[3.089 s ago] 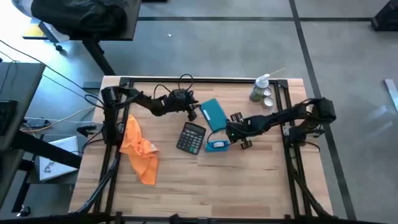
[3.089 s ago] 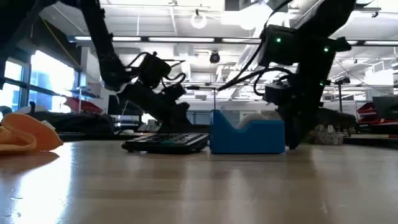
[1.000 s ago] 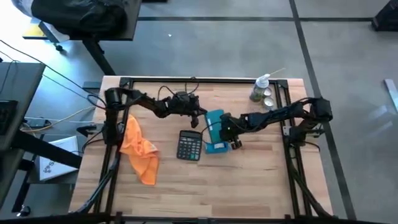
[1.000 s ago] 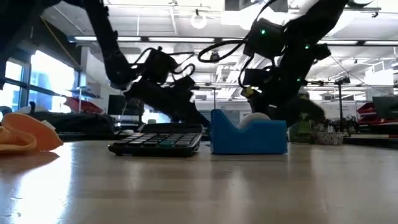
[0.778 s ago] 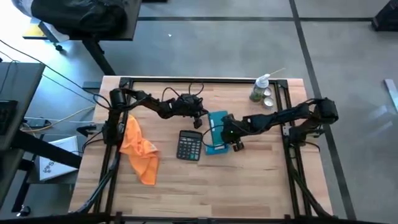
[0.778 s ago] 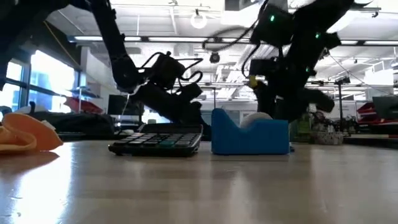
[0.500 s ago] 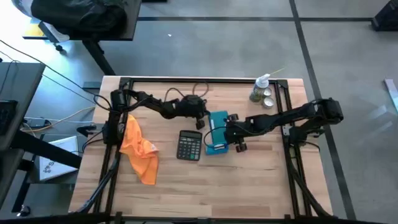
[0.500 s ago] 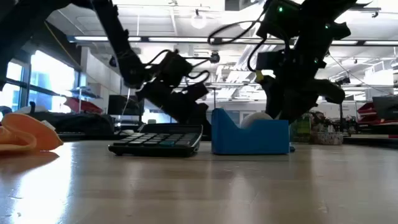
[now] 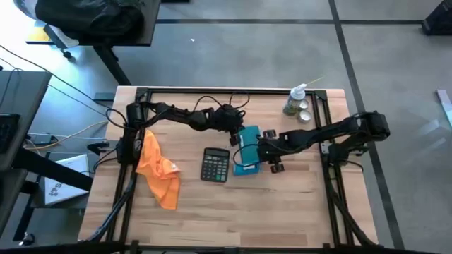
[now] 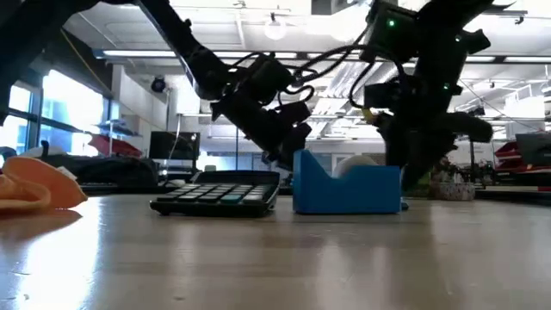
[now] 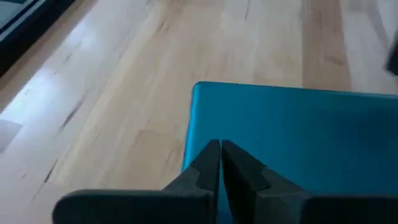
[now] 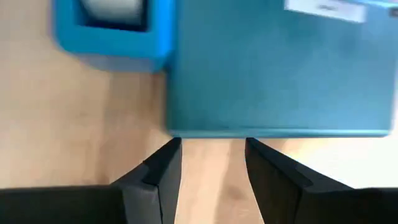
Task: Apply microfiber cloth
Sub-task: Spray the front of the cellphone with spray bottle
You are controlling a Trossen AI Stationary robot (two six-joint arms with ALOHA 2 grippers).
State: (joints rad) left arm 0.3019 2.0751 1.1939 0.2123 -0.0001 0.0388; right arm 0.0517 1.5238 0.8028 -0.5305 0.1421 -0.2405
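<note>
Centrally, teal slab (image 9: pixel 245 140) separates closed left claw (image 11: pixel 221 163) from open, empty right claw (image 12: pixel 210 163); calculator (image 9: pixel 215 164) adjacent, microfiber cloth (image 9: pixel 157 169) apart.

Even, bright light falls on the table (image 9: pixel 282 204) from above, with only faint shadows. In the low view, ceiling strip lights (image 10: pixel 215 53) and a window (image 10: pixel 52 112) backlight both arms into near silhouettes, and the near tabletop shows soft glare. Both wrist views are soft: the slab (image 11: pixel 298 143) ahead of the left fingers (image 11: pixel 214 168) looks blurred.
</note>
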